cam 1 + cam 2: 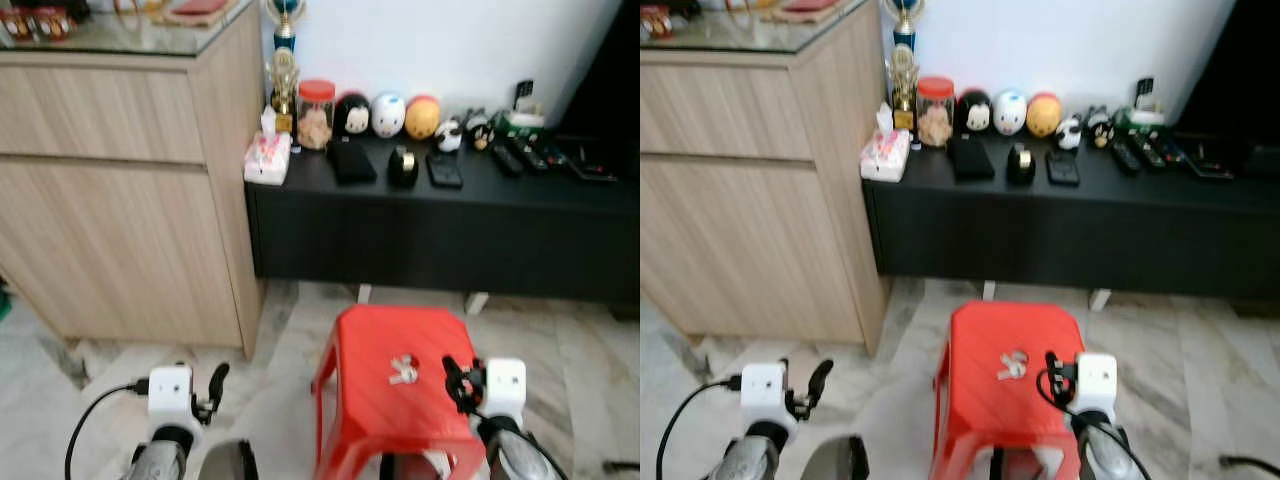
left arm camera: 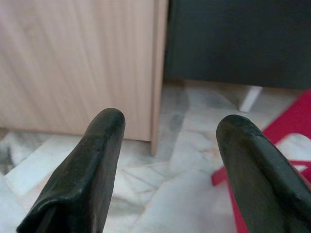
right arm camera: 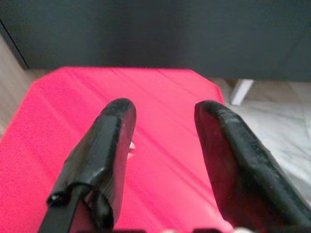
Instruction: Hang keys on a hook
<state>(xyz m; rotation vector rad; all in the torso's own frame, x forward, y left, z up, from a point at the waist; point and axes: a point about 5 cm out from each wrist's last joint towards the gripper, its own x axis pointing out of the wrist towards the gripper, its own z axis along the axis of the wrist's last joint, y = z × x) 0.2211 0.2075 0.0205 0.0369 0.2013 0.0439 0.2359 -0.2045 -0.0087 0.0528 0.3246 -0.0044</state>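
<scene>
One keys point(image 1: 403, 370) bunch tops red stool point(image 1: 357, 400).

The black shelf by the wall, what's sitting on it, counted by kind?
On the shelf, as far as the blur allows:
Round toy heads: 3
Red-lidded jar: 1
Trophy: 1
Tissue pack: 1
Remotes: about 3
Flat dark items, maybe phone and wallet: 2
Total: about 11, with a few small items too blurred to name.
</scene>
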